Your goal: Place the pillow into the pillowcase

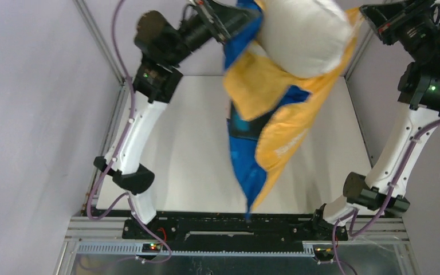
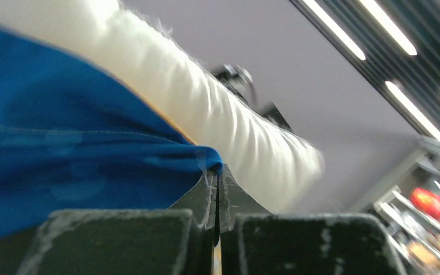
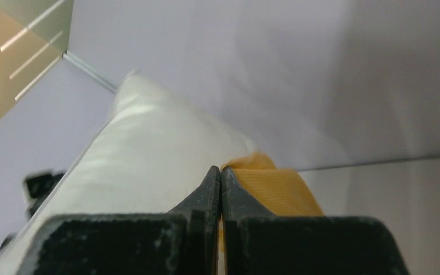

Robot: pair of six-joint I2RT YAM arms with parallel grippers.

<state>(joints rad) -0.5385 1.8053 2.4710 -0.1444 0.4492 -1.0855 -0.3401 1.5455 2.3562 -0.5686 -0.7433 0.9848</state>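
The pillowcase (image 1: pixel 275 123), orange-yellow with white lettering on one face and bright blue on the other, hangs high above the table between both arms, its lower tip near the front edge. The white pillow (image 1: pixel 303 35) bulges out of its open top. My left gripper (image 1: pixel 238 20) is shut on the blue rim of the pillowcase (image 2: pixel 91 154), with the pillow (image 2: pixel 206 114) just beyond the fingers. My right gripper (image 1: pixel 362 16) is shut on the orange rim of the pillowcase (image 3: pixel 269 183), with the pillow (image 3: pixel 149 160) pressed against its left side.
The white table top (image 1: pixel 183 149) lies below the hanging fabric. Grey walls and metal frame posts (image 1: pixel 100 40) close in the left and right sides. A black rail (image 1: pixel 223 226) with both arm bases runs along the near edge.
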